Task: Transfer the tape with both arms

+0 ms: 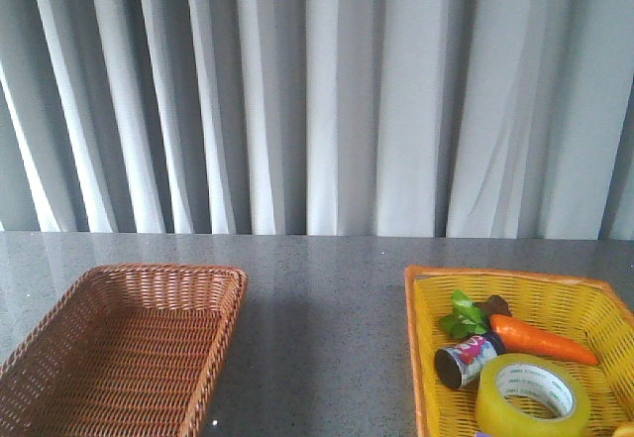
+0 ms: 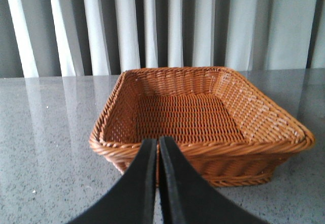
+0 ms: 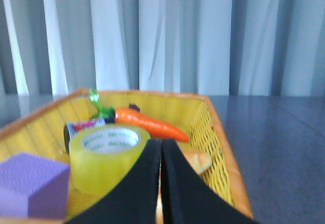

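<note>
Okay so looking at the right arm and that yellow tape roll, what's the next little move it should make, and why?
Probably open the right gripper first. Its fingers are pressed together, and the tape lies flat in the yellow basket just ahead of it, untouched. It likely needs open jaws before lowering onto the roll.

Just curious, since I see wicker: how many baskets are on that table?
2. An empty brown basket sits on the left; a yellow basket on the right holds the tape, a carrot and other items.

Two baskets (image 1: 119,348) (image 1: 436,358), one tape (image 1: 532,395)
</note>
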{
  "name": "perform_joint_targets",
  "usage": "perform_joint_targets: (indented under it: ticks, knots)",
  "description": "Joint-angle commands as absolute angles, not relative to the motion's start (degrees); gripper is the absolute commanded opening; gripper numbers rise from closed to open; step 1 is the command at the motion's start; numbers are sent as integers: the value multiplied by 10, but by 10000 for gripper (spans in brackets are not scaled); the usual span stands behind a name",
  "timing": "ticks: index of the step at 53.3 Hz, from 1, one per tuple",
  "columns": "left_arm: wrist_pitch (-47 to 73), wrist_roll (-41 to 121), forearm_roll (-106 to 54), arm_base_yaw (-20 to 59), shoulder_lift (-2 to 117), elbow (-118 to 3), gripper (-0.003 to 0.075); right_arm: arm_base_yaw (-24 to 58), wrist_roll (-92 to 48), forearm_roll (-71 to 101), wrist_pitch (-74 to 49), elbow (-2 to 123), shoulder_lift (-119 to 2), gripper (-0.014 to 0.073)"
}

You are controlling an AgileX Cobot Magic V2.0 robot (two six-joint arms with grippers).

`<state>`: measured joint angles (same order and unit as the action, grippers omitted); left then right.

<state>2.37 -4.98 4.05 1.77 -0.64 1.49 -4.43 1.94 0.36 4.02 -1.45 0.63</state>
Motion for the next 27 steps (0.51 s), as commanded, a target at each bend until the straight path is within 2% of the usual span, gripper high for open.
perform_joint_targets:
  ticks: [1, 5, 13, 27]
  knots:
    - [-56, -69, 38, 17, -16, -11, -6, -45, 35, 16, 177, -16, 14, -8]
    - [-81, -89, 38, 17, -15, -27, -6, -45, 41, 0, 213, 1, 9, -8]
    - [-146, -98, 39, 17, 17, -76, -6, -45, 57, -39, 162, 80, -57, -8]
    - [-114, -39, 39, 21, 244, -279, -6, -45, 77, -78, 142, 269, -273, -8]
